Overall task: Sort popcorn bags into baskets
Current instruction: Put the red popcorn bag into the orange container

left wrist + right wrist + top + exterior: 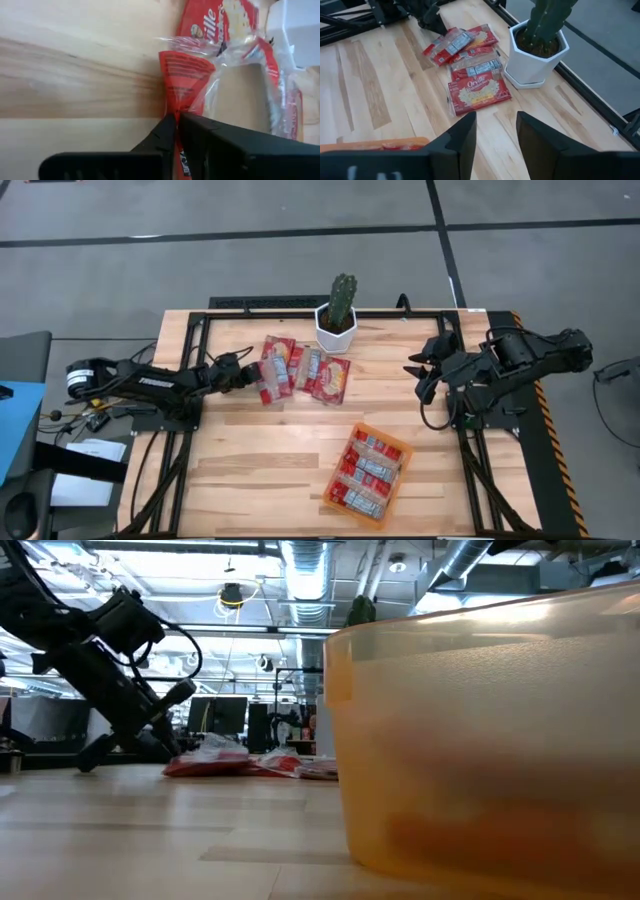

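Four red popcorn bags lie on the table by the cactus pot: a left one, another overlapping it, a middle one and a right one. My left gripper reaches in from the table's left and is shut on the left bag. The orange basket sits toward the near edge with three more bags inside. My right gripper hangs open above the table's right side, holding nothing; its fingers frame the bags from afar. My left gripper pinches the left bag's crimped red edge, on the side facing the table's left, between its two fingers. The fingers slant down from the table's left. The bag's far part rests on the table against the neighbouring bags.
A white hexagonal pot with a green cactus stands just behind the bags at the far edge. Bare wood lies between the bags and the basket. A black frame rims the table.
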